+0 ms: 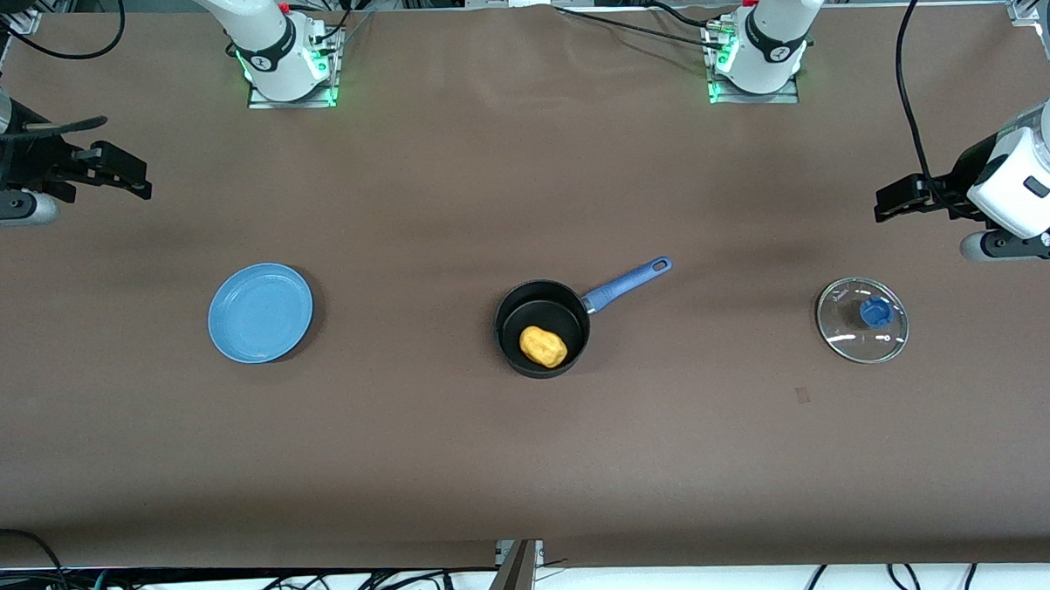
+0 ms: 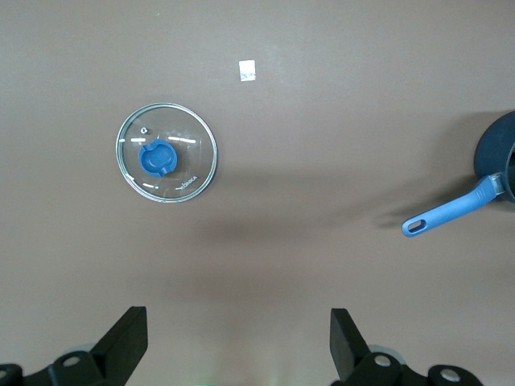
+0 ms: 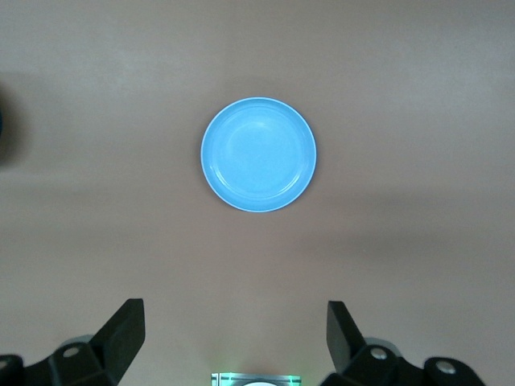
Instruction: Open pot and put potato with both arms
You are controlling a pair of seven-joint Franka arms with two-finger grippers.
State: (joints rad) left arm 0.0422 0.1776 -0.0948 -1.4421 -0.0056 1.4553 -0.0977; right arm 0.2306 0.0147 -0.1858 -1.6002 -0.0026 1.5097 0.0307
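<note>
The black pot (image 1: 541, 328) with its blue handle (image 1: 629, 283) stands uncovered at the table's middle; its edge and handle also show in the left wrist view (image 2: 451, 214). The yellow-orange potato (image 1: 542, 346) lies inside the pot. The glass lid (image 1: 862, 319) with a blue knob lies flat on the table toward the left arm's end, and shows in the left wrist view (image 2: 166, 152). My left gripper (image 1: 895, 202) is open and empty, up in the air at that end; it also shows in the left wrist view (image 2: 238, 334). My right gripper (image 1: 123, 176) is open and empty, raised at the right arm's end, and shows in the right wrist view (image 3: 235, 331).
A flat light-blue plate (image 1: 260, 312) lies empty toward the right arm's end, also in the right wrist view (image 3: 258, 154). A small scrap of tape (image 2: 248, 71) lies on the brown table near the lid. Cables hang past the table's front edge.
</note>
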